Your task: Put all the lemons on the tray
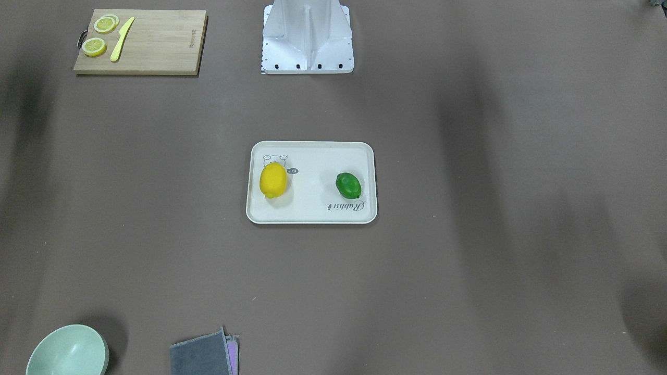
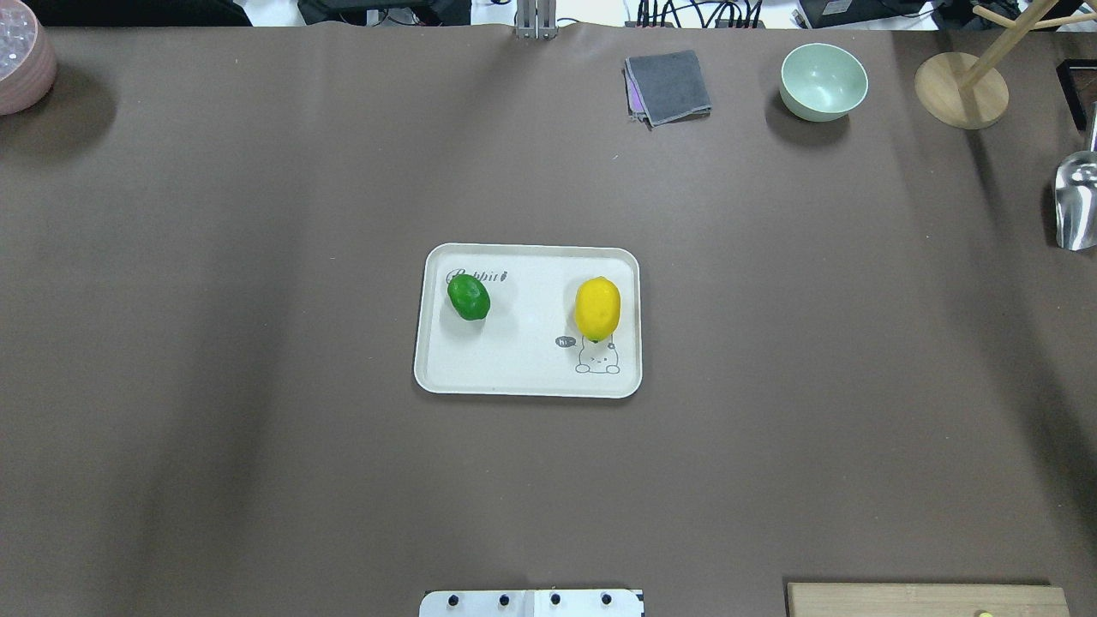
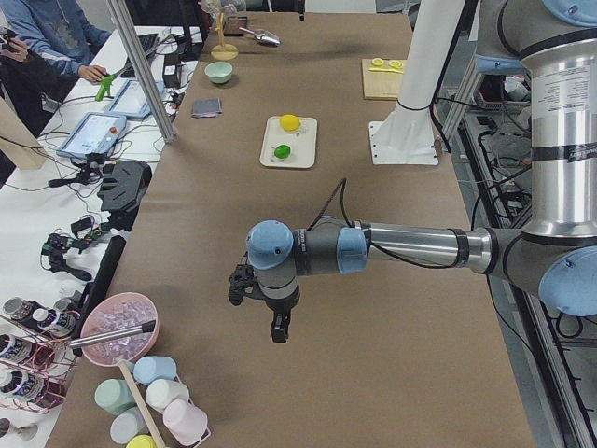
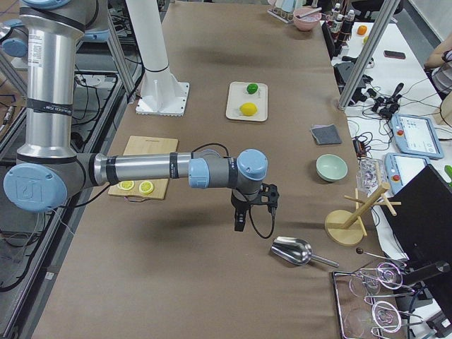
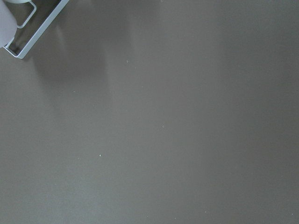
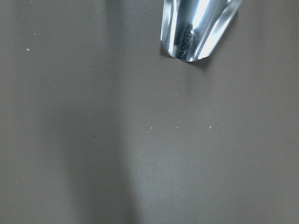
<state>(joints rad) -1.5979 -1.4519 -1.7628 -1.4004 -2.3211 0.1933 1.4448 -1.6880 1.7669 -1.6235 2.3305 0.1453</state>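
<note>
The cream-white tray (image 2: 527, 377) with the bear drawing lies at the table's middle; it also shows in the front view (image 1: 312, 213). The yellow lemon (image 2: 597, 308) (image 1: 273, 179) and the green lemon (image 2: 469, 296) (image 1: 348, 185) both rest on it, apart from each other. They show small in the side views too, yellow lemon (image 3: 290, 122) (image 4: 248, 109), green lemon (image 3: 282, 151) (image 4: 252, 88). My left gripper (image 3: 277, 329) hangs over bare table far from the tray. My right gripper (image 4: 240, 220) hangs over bare table near a metal scoop. I cannot tell whether either is open or shut.
A wooden cutting board (image 1: 156, 47) holds lemon slices (image 1: 95, 47) and a yellow knife (image 1: 121, 39). A green bowl (image 2: 824, 80), a grey cloth (image 2: 668, 86), a wooden rack (image 2: 961, 90) and a metal scoop (image 2: 1076, 201) (image 6: 198, 25) stand toward the right end. A pink bowl (image 2: 21, 56) stands far left.
</note>
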